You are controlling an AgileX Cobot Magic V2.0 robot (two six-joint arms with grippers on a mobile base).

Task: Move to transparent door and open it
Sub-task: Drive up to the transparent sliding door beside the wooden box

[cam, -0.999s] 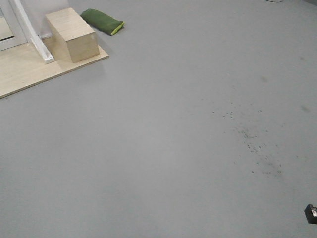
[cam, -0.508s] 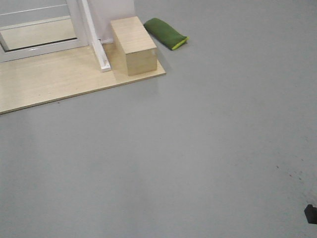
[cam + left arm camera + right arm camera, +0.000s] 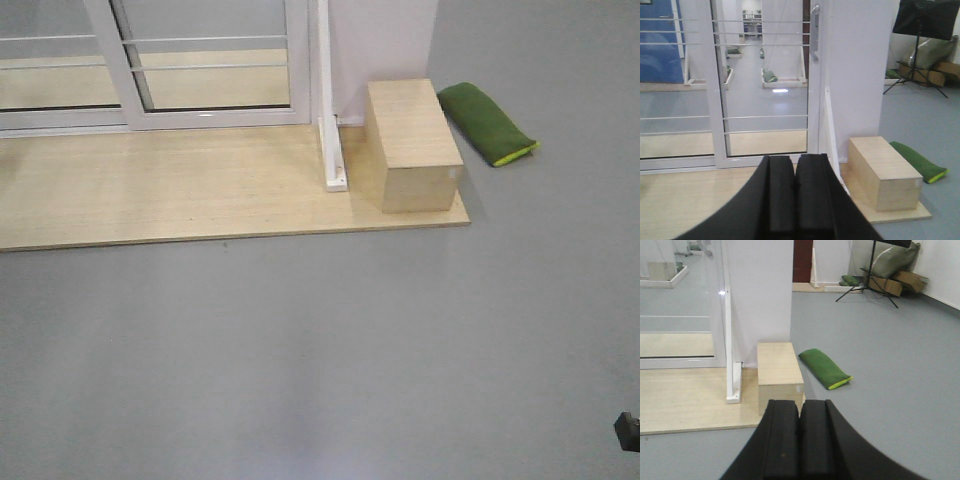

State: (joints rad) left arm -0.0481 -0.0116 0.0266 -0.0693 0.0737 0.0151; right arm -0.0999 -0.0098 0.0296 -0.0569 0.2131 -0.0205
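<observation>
Swung round to face the door point(image 3: 210, 70), now showing just left of the wooden box point(image 3: 410, 140), left gripper point(image 3: 795, 200) and right gripper point(image 3: 800, 440) squeezed shut and empty, so ready to roll closer.

I see grey floor point(image 3: 400, 350) around a pale wooden platform point(image 3: 180, 190); a wooden box point(image 3: 410, 140) sits on its right end by a white wall panel point(image 3: 855, 75), a green sandbag point(image 3: 485, 122) just beside it, a black tripod point(image 3: 872, 285) far behind
</observation>
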